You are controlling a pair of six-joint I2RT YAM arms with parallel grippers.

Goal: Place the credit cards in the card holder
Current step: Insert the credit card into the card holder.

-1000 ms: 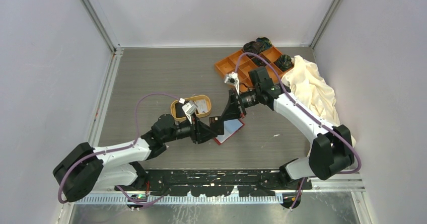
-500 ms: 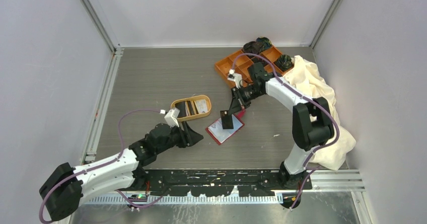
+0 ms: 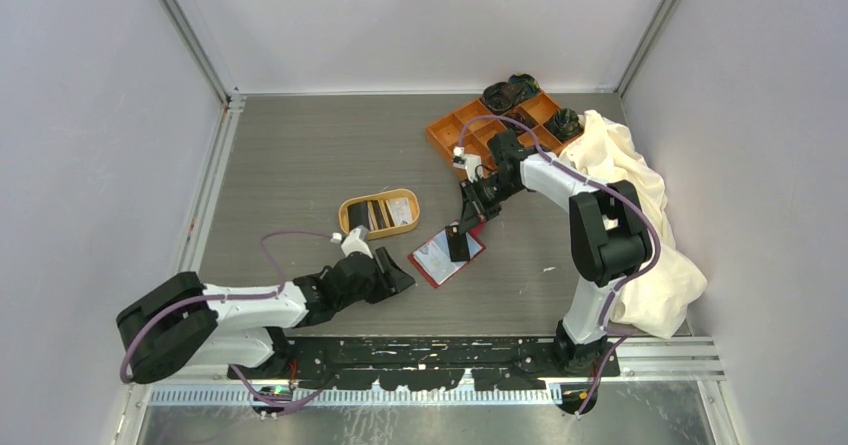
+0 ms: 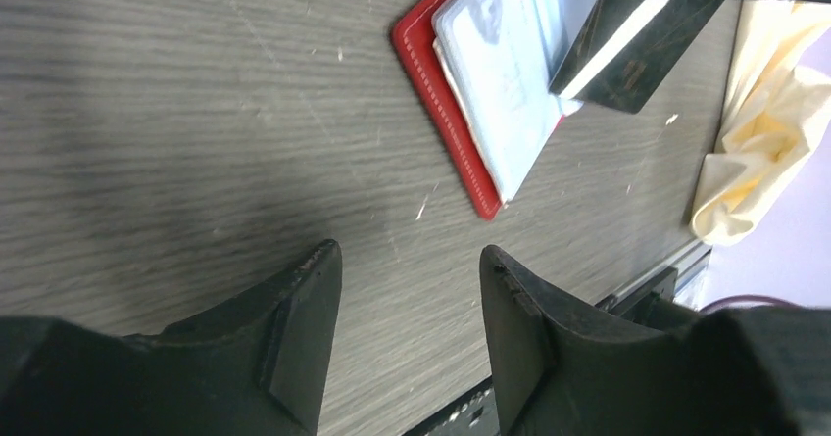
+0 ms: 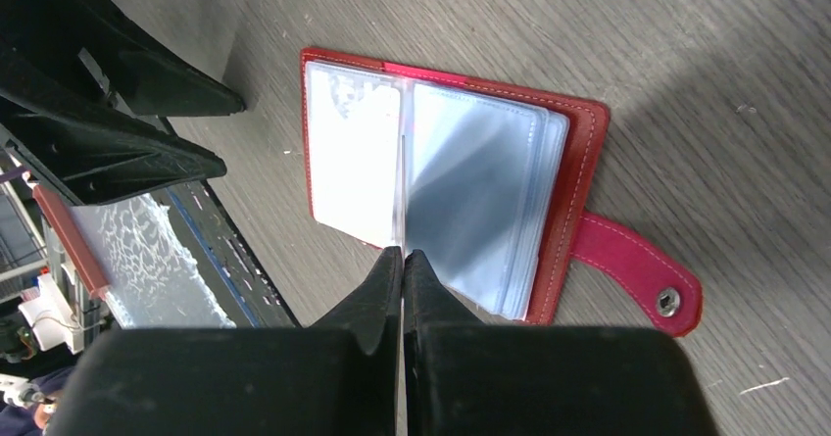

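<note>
Orange compartment tray (image 3: pixel 455 128) on grey wood-grain table (image 3: pixel 300 155). Dark bundled objects (image 3: pixel 510 92) in its far compartments, another dark bundle (image 3: pixel 565 122) at its right end. Cream cloth (image 3: pixel 625 180) heaped against the tray's right side, overlapping it. Oval tan dish (image 3: pixel 343 217) well apart, near-left of the tray. White fleck (image 3: pixel 548 269) nearer than the tray.

The red card holder (image 3: pixel 433 263) lies open and flat on the bench, with its clear sleeves facing up and its snap tab (image 5: pixel 642 274) unfastened. One black credit card (image 4: pixel 612 39) is tilted over the sleeves. The other cards (image 3: pixel 382 213) lie at ten o'clock from the holder.
</note>
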